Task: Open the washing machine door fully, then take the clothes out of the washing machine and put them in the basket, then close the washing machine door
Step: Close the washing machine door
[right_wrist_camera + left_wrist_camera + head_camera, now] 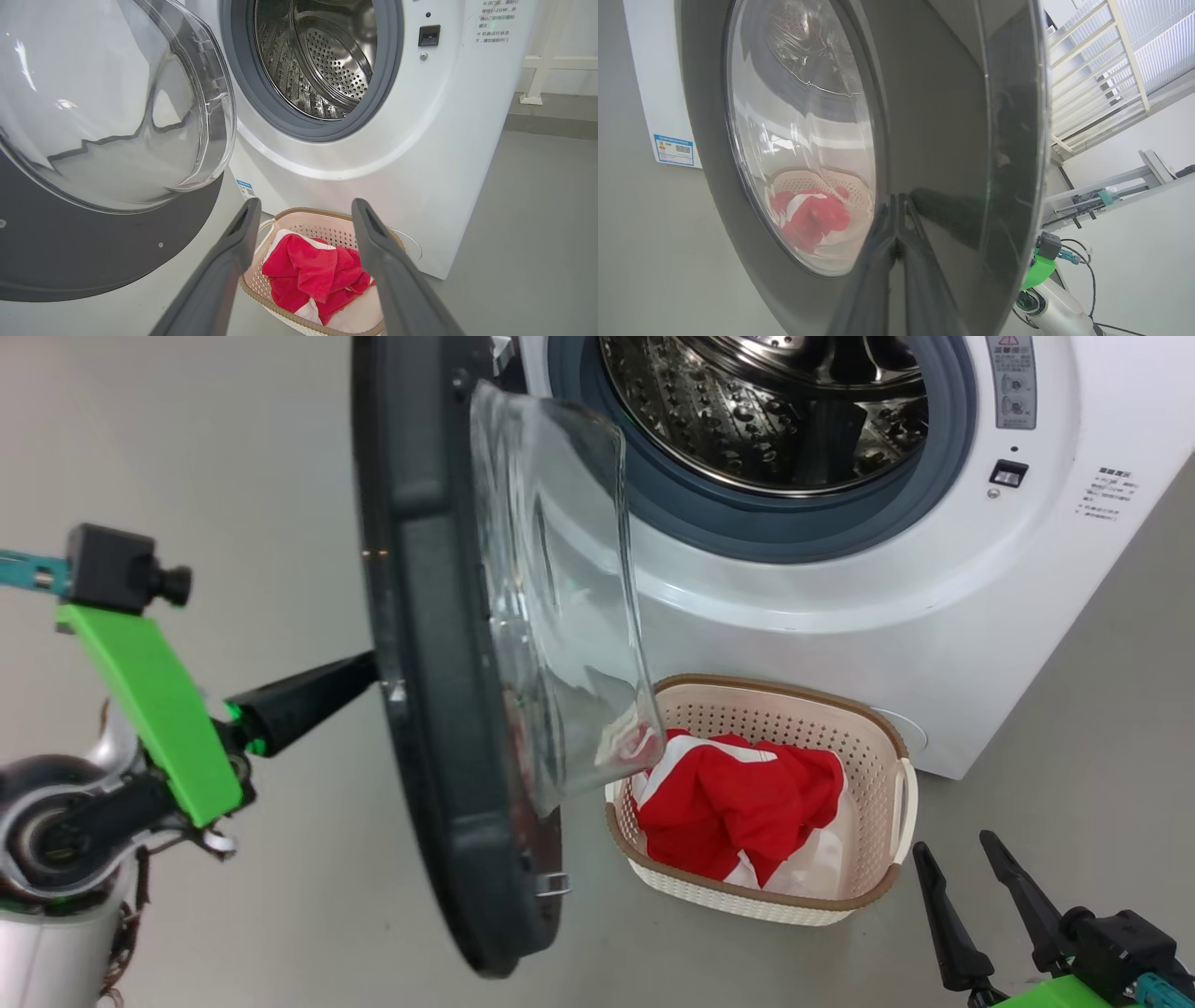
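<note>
Left end effector (369,672) has its 2 dark fingers pressed together with nothing between them. The tips meet the outer face of the washing machine door (420,616) on the glossy black rim, just beside the glass bowl. In the left wrist view the tips touch their own reflection there.

The door stands swung out from the washing machine (840,616). It looks rigid, hinged and fairly heavy because of the thick glass, so it should turn as 1 piece under a steady push. The rim is smooth and likely slippery, so closed tips could skid. A square push on the rim, toward the free edge away from the hinge, seems the safest place, not the glass.

Beyond the door from this end effector, the basket (878,728) sits on the floor (233,448) against the machine's front, holding the soft red-and-white clothes (738,793). The drum looks empty. Whether the bowl clears the basket's rim cannot be told.

Right end effector (954,845) is empty, with its fingers spread wide. The basket lies ahead of it and lower.
</note>
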### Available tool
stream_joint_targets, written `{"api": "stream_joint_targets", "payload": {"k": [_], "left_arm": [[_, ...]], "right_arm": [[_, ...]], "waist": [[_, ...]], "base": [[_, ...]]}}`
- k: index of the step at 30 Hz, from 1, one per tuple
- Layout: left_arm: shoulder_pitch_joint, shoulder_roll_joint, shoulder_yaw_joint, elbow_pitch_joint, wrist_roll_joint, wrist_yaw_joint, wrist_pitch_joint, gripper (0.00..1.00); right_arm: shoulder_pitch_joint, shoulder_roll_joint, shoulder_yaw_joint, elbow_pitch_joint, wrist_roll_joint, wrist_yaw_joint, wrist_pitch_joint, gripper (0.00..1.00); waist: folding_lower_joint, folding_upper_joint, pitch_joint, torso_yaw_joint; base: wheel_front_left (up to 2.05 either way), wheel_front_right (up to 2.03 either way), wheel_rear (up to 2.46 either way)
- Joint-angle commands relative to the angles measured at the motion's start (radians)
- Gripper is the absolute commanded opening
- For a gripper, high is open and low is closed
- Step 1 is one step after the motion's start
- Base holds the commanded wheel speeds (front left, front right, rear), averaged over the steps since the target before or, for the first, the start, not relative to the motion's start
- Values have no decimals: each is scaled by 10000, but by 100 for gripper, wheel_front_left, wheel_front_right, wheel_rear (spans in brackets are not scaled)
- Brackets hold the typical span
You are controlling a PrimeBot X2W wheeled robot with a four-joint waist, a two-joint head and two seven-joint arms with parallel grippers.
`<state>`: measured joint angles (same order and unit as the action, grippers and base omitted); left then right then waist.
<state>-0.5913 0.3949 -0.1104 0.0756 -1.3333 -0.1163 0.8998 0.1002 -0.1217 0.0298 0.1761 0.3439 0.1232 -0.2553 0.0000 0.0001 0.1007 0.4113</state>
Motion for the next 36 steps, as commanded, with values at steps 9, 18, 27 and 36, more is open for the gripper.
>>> {"api": "stream_joint_targets", "payload": {"k": [9,18,27,36], "left_arm": [[-141,373,-194,-611,-199,-144,-716,0],[561,480,-107,-9,-44,-144,-1987,0],[1799,397,88,552,-8,-144,-3696,40],[3263,210,44,1052,-265,-144,-5323,100]], "right_arm": [[-151,-89,92,-255,-114,75,-65,100],[-55,-9,32,-236,-128,75,-65,100],[3,114,115,-180,-149,75,-65,100],[123,179,256,-82,-176,75,-65,100]], "waist": [[0,-1,52,-170],[0,-1,-123,-13],[0,-1,-372,149],[0,-1,-687,317]], "base": [[0,0,0],[0,0,0],[0,0,0],[0,0,0]]}}
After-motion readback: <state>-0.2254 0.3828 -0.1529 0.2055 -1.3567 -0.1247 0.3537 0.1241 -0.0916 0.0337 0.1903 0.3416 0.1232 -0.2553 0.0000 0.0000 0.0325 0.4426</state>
